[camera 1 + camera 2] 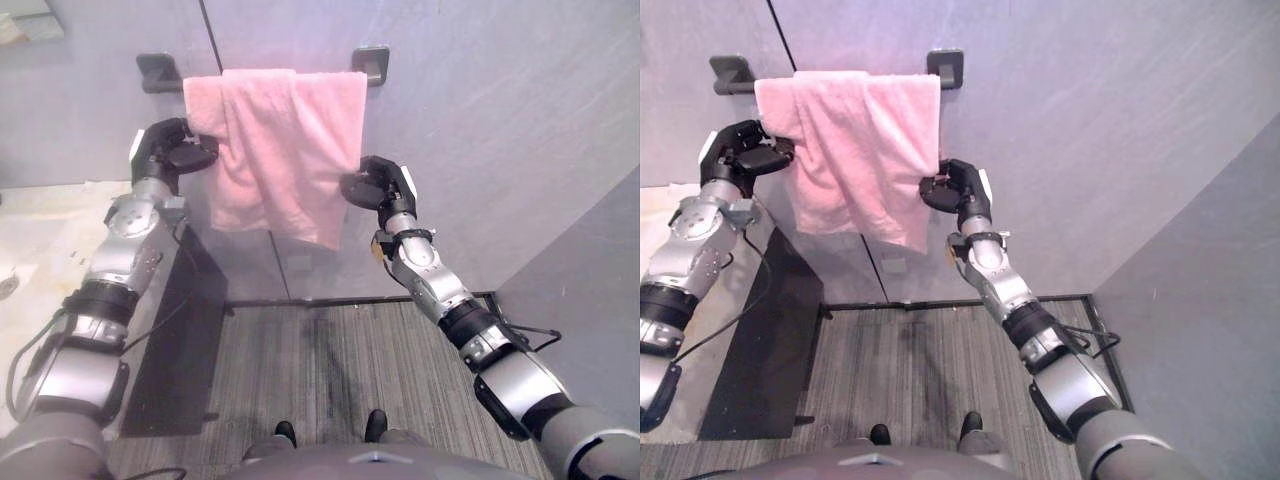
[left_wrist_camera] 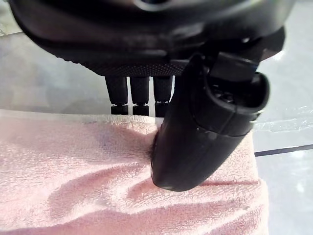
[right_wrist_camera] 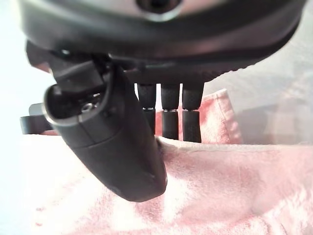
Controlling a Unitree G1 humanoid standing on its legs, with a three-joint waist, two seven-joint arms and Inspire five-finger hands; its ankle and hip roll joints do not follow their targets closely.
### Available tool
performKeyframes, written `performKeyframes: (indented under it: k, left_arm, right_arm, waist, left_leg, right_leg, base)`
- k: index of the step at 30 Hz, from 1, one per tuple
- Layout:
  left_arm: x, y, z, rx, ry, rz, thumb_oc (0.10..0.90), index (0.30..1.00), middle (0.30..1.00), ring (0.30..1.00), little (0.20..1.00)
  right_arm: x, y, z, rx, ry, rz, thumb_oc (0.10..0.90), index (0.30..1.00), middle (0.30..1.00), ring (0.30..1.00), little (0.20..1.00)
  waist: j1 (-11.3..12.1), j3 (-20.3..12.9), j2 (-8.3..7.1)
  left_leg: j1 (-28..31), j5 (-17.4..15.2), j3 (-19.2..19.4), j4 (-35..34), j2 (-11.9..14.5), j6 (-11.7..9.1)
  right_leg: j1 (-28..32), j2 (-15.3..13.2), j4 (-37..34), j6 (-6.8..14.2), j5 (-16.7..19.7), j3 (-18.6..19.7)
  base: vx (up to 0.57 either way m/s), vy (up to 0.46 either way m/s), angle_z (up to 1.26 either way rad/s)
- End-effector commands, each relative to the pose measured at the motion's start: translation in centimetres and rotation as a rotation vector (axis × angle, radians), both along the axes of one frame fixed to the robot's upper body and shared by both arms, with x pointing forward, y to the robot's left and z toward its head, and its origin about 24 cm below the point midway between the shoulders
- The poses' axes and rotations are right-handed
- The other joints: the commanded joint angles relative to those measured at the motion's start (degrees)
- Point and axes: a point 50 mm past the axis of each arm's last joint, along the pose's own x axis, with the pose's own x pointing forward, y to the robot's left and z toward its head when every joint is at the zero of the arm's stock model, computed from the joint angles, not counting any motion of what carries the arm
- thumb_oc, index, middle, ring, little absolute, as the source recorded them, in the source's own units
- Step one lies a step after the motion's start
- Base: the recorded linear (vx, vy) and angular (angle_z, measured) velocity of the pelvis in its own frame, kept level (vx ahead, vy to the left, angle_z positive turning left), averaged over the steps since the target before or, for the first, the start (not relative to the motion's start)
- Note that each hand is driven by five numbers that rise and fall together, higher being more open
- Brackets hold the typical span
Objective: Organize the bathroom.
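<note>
Pink terry towel [image 1: 277, 150], draped unevenly over dark wall rail [image 1: 160, 70], upper centre.
Left hand [image 1: 178, 146] and right hand [image 1: 375, 183] pinch opposite edges; the left pulls left to spread the towel while the right holds still.

I see a grey wall [image 1: 480, 130] filling the upper frame. A dark vertical seam [image 1: 212, 35] runs down it at upper left. A striped grey floor [image 1: 330, 370] spans the bottom, and a pale counter [image 1: 40, 250] sits at left.
</note>
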Motion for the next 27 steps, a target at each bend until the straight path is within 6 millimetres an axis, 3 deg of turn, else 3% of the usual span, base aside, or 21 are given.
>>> performKeyframes:
  k: [1,8,17,27]
  left_arm:
    - [0.5,1.6,6.4,0.074,-0.196,0.024,0.4,0.3,0.3,0.3,0.3]
    - [0.0,2.7,5.9,0.002,-0.259,0.154,0.4,0.3,0.3,0.3,0.3]
    - [-1.0,2.2,4.2,-0.104,-0.399,0.338,0.4,0.3,0.3,0.3,0.3]
    - [-1.4,1.6,2.4,-0.122,-0.367,0.361,0.4,0.3,0.3,0.3,0.3]
  right_arm:
    - [1.5,1.1,5.7,0.004,-0.241,0.048,0.4,0.3,0.3,0.3,0.3]
    - [1.4,1.1,5.5,0.051,-0.233,0.024,0.4,0.3,0.3,0.3,0.3]
    - [0.9,1.3,5.5,0.116,-0.242,-0.021,0.4,0.3,0.3,0.3,0.3]
    - [0.9,0.3,5.0,0.173,-0.21,-0.133,0.4,0.3,0.3,0.3,0.3]
  waist:
    - [0.22,-5.24,1.98]
    - [0.28,-5.15,1.94]
    - [0.24,-4.88,0.88]
    - [0.03,-4.69,0.54]
  left_leg:
    - [-0.9,-3.44,3.41,2.37,-4.29,0.84]
    - [-0.92,-3.41,3.24,2.24,-4.38,0.81]
    - [-0.81,-3.32,2.98,1.93,-4.35,0.83]
    - [-0.41,-3.41,3.09,1.69,-4.35,1.06]
  right_leg:
    - [0.59,2.49,5.3,3.72,-11.29,1.93]
    - [0.62,2.47,5.29,3.6,-11.33,1.79]
    - [0.64,2.5,5.25,3.33,-11.28,1.61]
    - [0.52,2.63,5.45,3.37,-11.3,2.02]
  base:
    - [0.0,0.0,0.0]
    - [0.0,0.0,0.0]
    - [0.0,0.0,0.0]
    - [0.0,0.0,0.0]
